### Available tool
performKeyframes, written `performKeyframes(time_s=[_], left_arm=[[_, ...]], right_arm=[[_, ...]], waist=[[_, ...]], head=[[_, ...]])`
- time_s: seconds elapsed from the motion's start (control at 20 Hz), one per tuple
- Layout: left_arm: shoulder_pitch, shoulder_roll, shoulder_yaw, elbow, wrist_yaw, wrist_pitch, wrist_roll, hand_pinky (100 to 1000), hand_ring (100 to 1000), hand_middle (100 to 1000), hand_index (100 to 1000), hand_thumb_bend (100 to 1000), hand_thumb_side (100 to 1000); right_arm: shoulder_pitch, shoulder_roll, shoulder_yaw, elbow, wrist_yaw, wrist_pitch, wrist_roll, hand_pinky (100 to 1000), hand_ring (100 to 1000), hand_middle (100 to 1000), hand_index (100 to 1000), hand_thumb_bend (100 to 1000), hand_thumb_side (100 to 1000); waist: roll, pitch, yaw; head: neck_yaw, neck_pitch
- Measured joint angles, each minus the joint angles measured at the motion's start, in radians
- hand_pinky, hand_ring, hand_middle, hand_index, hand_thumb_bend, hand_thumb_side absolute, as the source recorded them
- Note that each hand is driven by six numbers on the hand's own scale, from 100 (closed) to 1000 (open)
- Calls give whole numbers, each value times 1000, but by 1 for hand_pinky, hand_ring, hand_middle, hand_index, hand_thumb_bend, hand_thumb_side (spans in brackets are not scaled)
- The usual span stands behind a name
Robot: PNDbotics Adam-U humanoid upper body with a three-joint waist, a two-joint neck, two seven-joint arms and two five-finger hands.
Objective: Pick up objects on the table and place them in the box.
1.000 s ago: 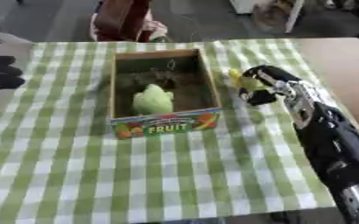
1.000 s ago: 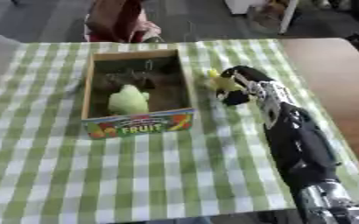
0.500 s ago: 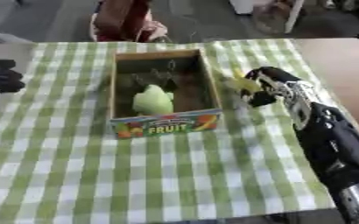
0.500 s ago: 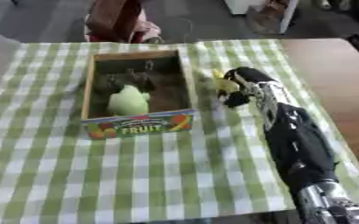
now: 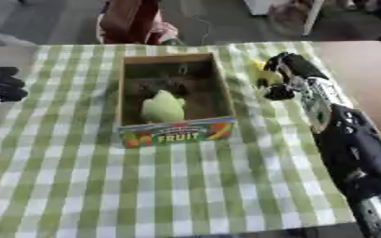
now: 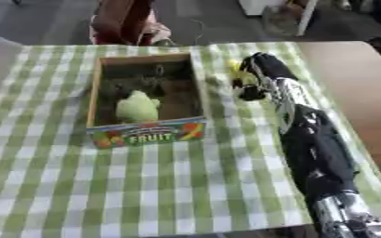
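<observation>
Box (image 5: 174, 132) of cardboard, "FRUIT" printed on its near wall, sits mid-table on the green-and-white checked cloth (image 5: 145, 186). Inside it, toward the near end, lies a pale green fruit-shaped object (image 5: 162, 107); darker items behind it cannot be made out. Right arm runs up the right side of the table from the near edge. Right hand (image 5: 280, 76) rises just beside the box's right wall, fingers curled round a small yellow object (image 5: 264, 76). Left hand (image 5: 0, 86) at the left edge, fingers extended, holding nothing visible.
</observation>
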Motion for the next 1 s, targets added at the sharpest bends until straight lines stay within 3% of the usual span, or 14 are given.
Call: performKeyframes(time_s=[0.05,0.1,0.15,0.3,0.65,0.8,1.0], left_arm=[[1,-3,0,0,0,0,0,727,634,596,781,100,904],[2,-5,0,0,0,1,1,727,634,596,781,100,905],[2,-7,0,0,1,1,1,727,634,595,780,100,903],[2,-8,0,-1,3,1,2,726,633,595,779,100,903],[3,-24,-1,-8,9,2,1,724,631,593,779,100,903],[4,-32,-3,-18,12,1,-1,724,630,592,778,100,905],[10,-43,-7,-31,14,3,-4,731,628,591,777,100,908]], right_arm=[[-6,4,5,-16,-24,-6,-3,201,270,439,512,100,173],[-14,8,14,-32,-50,-13,-1,203,271,440,513,100,252],[-24,14,26,-47,-75,-24,5,207,273,442,515,100,169],[-56,40,73,-83,-134,-69,33,209,274,447,520,100,173],[-93,148,166,-73,-140,-172,82,240,304,468,542,100,212],[-87,188,172,-34,-93,-184,88,334,400,518,599,100,243],[-63,212,172,17,-37,-200,109,509,589,698,732,100,260]], waist=[[0,-1,1],[0,-2,2],[0,-3,4],[0,-5,8],[6,-7,23],[9,-8,29],[11,-7,32]], head=[[0,0],[0,0],[-1,0],[-5,0],[-13,0],[-16,0],[-16,0]])
